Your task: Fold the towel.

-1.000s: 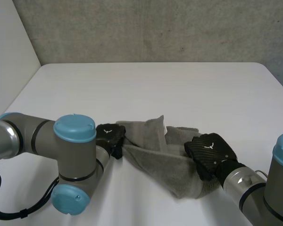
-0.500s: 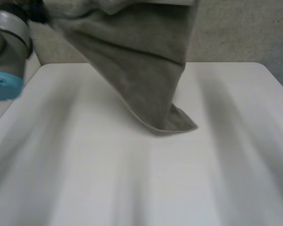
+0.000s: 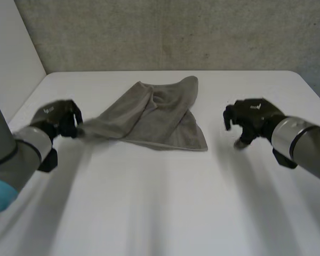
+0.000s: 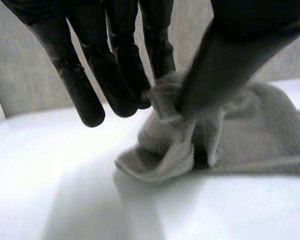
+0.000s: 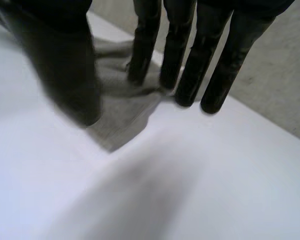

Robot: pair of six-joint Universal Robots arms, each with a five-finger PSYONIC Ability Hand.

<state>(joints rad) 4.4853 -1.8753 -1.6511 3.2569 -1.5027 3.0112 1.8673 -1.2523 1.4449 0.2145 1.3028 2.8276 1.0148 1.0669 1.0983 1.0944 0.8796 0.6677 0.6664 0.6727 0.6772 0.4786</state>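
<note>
The grey towel (image 3: 149, 120) lies rumpled and partly doubled over on the middle of the white table (image 3: 165, 208). My left hand (image 3: 56, 118) is at the towel's left corner. In the left wrist view that corner (image 4: 172, 132) stands bunched up between the thumb (image 4: 225, 60) and one fingertip, which pinch it, while the other fingers (image 4: 110, 65) hang straight. My right hand (image 3: 253, 118) hovers to the right of the towel, apart from it. In the right wrist view its fingers (image 5: 190, 60) are straight, and the towel's near right corner (image 5: 125, 110) lies flat on the table below, untouched.
A rough grey wall (image 3: 176, 32) runs behind the table's far edge. A white wall (image 3: 10, 48) stands at the left. Bare tabletop lies in front of the towel and to its right.
The towel was gripped by both hands near the front, then swung up high, and now lies farther back on the table. The right hand has let go and moved up and farther back.
</note>
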